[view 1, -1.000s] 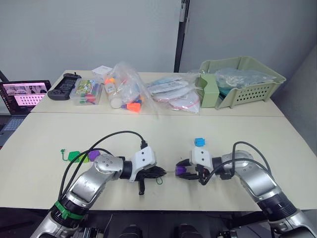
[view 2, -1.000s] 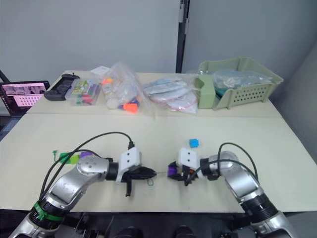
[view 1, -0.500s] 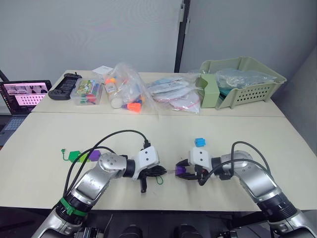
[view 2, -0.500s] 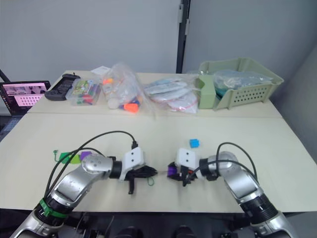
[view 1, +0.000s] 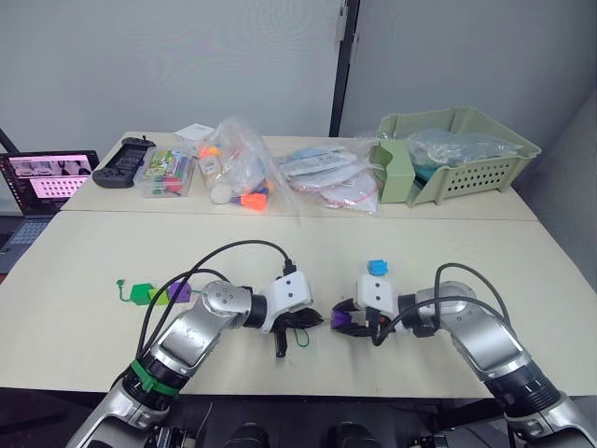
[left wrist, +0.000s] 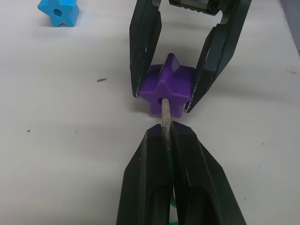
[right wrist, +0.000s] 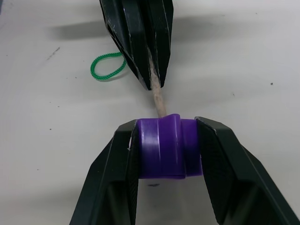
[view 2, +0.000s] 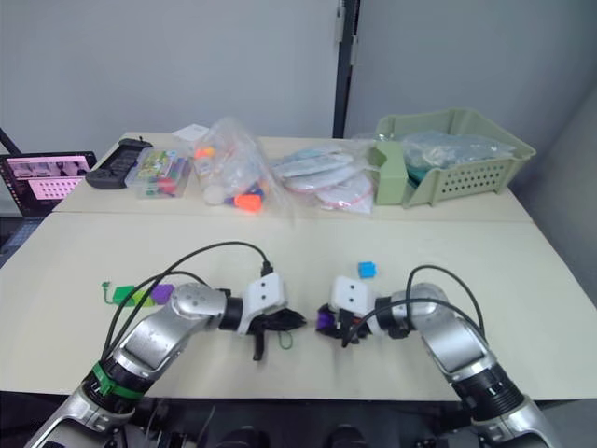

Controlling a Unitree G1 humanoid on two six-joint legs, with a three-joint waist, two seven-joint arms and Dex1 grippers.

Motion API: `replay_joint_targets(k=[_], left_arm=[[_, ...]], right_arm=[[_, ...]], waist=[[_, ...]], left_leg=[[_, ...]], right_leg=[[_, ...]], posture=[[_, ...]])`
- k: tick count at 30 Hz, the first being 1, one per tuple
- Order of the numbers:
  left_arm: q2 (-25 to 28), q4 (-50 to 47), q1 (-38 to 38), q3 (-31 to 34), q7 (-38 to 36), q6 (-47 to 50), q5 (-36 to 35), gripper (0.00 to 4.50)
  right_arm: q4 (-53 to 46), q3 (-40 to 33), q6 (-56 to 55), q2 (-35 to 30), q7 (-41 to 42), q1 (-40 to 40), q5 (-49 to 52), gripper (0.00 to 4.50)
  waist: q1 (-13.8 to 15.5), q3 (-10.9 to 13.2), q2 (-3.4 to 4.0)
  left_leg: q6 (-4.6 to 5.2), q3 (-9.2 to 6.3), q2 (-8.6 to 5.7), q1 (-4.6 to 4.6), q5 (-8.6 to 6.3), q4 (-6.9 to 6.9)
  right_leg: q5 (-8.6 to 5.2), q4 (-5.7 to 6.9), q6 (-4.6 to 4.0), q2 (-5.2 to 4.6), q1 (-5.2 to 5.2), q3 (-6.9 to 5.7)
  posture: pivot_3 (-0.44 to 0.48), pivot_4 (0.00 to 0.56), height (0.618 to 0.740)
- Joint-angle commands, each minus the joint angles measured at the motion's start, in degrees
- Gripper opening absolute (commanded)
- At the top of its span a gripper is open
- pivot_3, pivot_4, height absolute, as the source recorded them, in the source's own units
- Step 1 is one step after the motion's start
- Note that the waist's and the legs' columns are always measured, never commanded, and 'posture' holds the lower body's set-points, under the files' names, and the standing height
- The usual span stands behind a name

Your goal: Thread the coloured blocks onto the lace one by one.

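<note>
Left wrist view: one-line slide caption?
Left end effector feeds the lace tip into a purple block held by the right end effector.

Right gripper [view 2: 328, 324] apparently clamps purple block [view 2: 325, 321] facing left gripper [view 2: 291, 320].

I see a purple block [left wrist: 167, 90] between black fingers [left wrist: 144, 44], a pale tip on the green lace [right wrist: 107, 67] — and a bright blue block [left wrist: 57, 11] on the cream table [left wrist: 61, 140].

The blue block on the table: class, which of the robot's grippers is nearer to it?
Right. The right gripper, shut on a purple block, sits just in front of the blue block. The left gripper, pinching the lace, lies to the left of the purple block.
</note>
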Motion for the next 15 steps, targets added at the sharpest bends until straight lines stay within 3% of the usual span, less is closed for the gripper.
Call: replay_joint_targets(k=[1, 7, 11, 15], left_arm=[[-4.9, 0.8, -2.6, -2.9, -0.1, -2.3, -0.4, 0.0], [-8.3, 5.6, -3.6, -5.0, -1.6, -5.8, 1.4, 0.0], [-7.6, 5.8, -4.0, -4.7, -3.5, -5.8, 2.0, 0.0], [-4.8, 4.5, -4.0, -2.4, -5.5, -4.1, 1.0, 1.33]], right_arm=[[-3.2, 2.0, 1.3, 1.5, 0.0, 0.3, 1.0, 1.35], [-5.2, 1.8, 2.6, 1.4, -0.1, 1.3, 1.0, 1.33], [-5.5, 1.4, 3.3, 1.5, -0.4, 1.5, 0.9, 1.33], [-5.3, 1.1, 3.2, 1.3, -0.4, 2.2, 0.7, 1.33]], waist=[[0.1, 0.0, 0.0], [0.3, 0.0, 0.05], [0.5, -0.1, 0.05], [0.2, -0.1, 0.05]], left_leg=[[0.0, 0.0, 0.0, -0.02, 0.0, 0.03], [0.0, -0.01, -0.03, -0.01, 0.0, 0.11], [0.0, -0.02, -0.07, 0.02, 0.0, 0.23], [0.0, -0.04, -0.03, 0.03, 0.0, 0.23]], right_leg=[[0.0, 0.0, 0.0, 0.0, 0.01, -0.01], [0.0, 0.01, 0.0, 0.0, 0.08, -0.04], [0.01, -0.04, 0.04, -0.03, 0.24, -0.06], [0.01, -0.04, 0.04, 0.01, 0.23, -0.06]], posture=[[0.0, 0.15, 0.74], [0.0, 0.15, 0.74], [0.0, 0.15, 0.74], [0.0, 0.15, 0.74]])
